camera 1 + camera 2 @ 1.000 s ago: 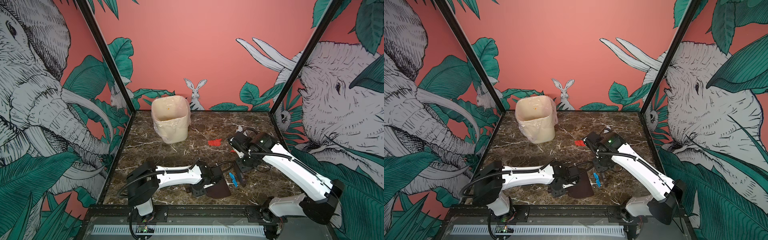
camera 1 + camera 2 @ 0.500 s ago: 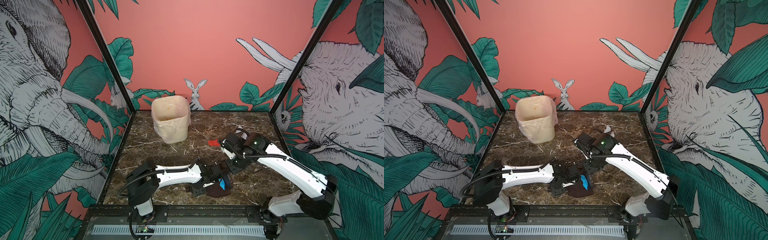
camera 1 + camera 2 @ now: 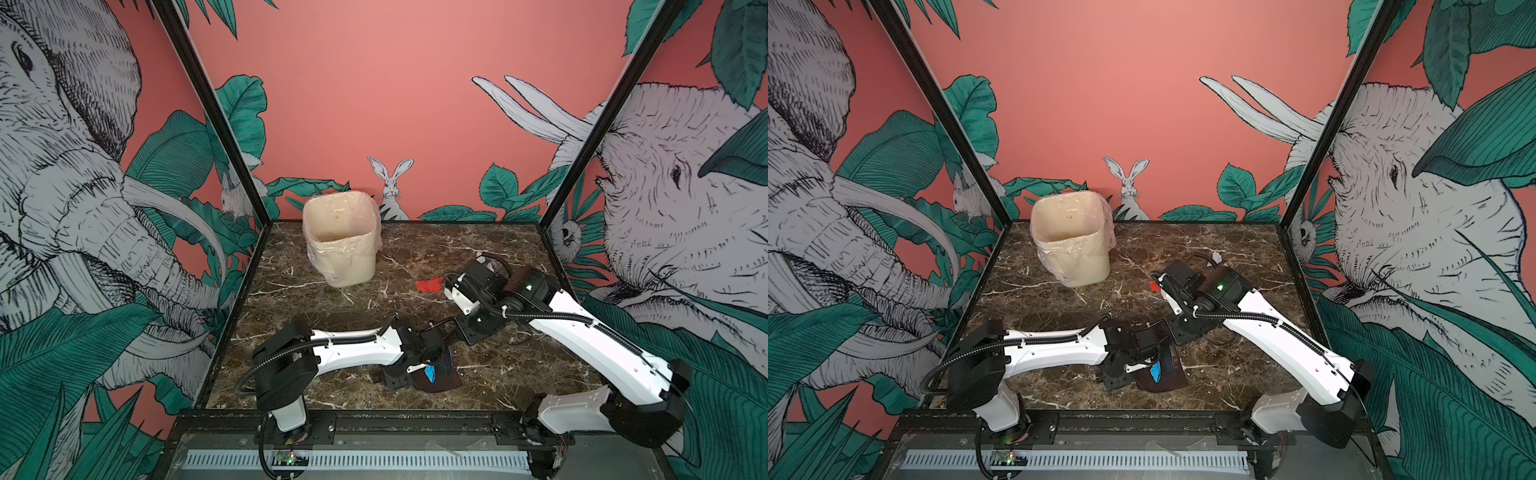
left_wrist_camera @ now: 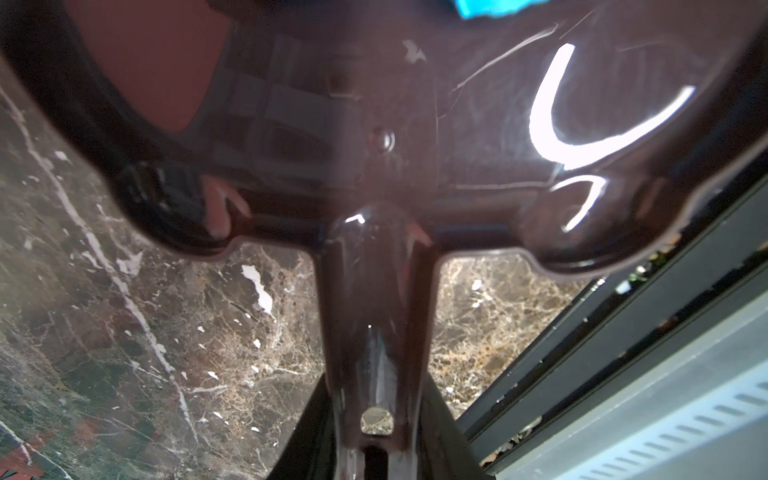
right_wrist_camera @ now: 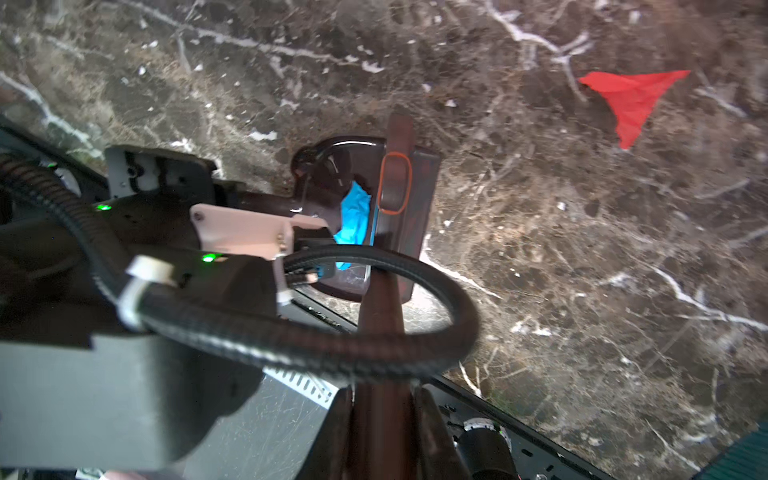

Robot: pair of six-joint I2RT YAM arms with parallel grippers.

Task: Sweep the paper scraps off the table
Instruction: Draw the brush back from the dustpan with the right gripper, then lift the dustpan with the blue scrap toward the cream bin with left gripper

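Paper scraps: bright blue crumpled scrap (image 3: 430, 372) in the dark brown plastic dustpan (image 3: 442, 380) clamped by the left gripper (image 4: 376, 449); red torn scrap (image 3: 429, 285) on the marble-look table (image 3: 332, 299), back from the nearer right gripper (image 5: 384, 415), clamped on a brown brush (image 5: 380, 324).

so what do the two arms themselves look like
They're a matching pair. The left arm and the right arm both have smooth white link shells between bulky black joint housings. A black corrugated cable conduit runs along the outside of each, fastened with white zip ties. Small green status lights glow near the wrists.
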